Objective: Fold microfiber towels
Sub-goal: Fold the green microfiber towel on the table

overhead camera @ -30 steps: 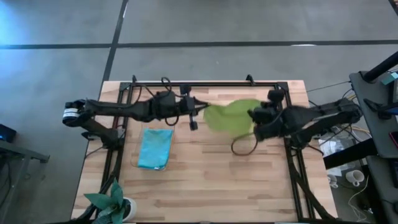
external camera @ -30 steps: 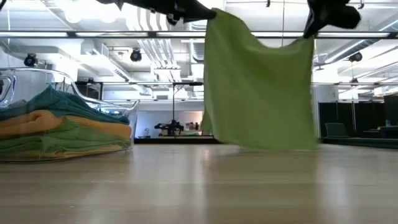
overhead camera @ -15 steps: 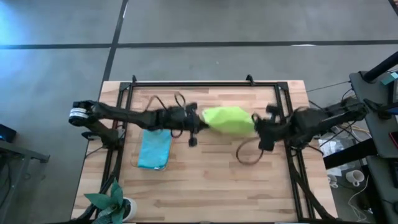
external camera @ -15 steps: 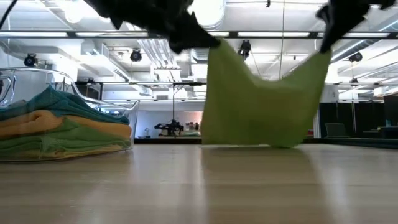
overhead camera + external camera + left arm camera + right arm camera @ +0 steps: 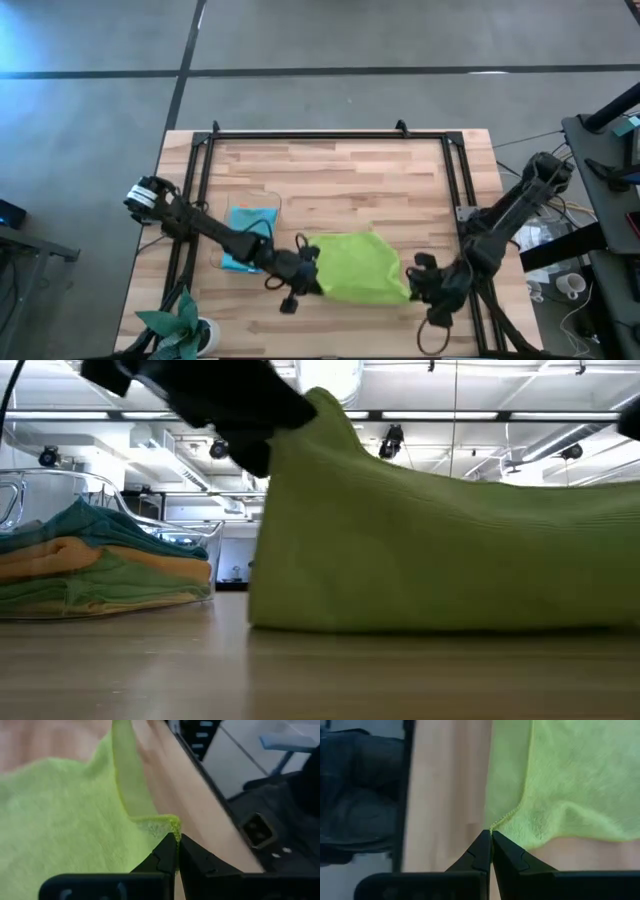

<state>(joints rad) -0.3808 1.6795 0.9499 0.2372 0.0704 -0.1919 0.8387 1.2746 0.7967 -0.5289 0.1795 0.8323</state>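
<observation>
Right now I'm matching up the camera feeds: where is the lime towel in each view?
High: lime towel low centre, between both grippers.
Low: fills the middle and right.
Left wrist: fills the left, corner pinched.
Right wrist: upper right, corner pinched.
Shared landmark: the wooden table.

Place: robotics lab (open industrial hall)
Signs: exposed ceiling ducts (image 5: 250,445), concrete floor (image 5: 90,140), black-framed wooden table (image 5: 340,180)

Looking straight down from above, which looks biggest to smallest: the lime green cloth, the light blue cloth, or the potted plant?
1. Lime green cloth, spread between both arms, clearly largest.
2. and 3. Light blue cloth and potted plant: they look alike. An arm covers part of the blue cloth, and the picture edge cuts off the plant, so I won't rank them.
</observation>
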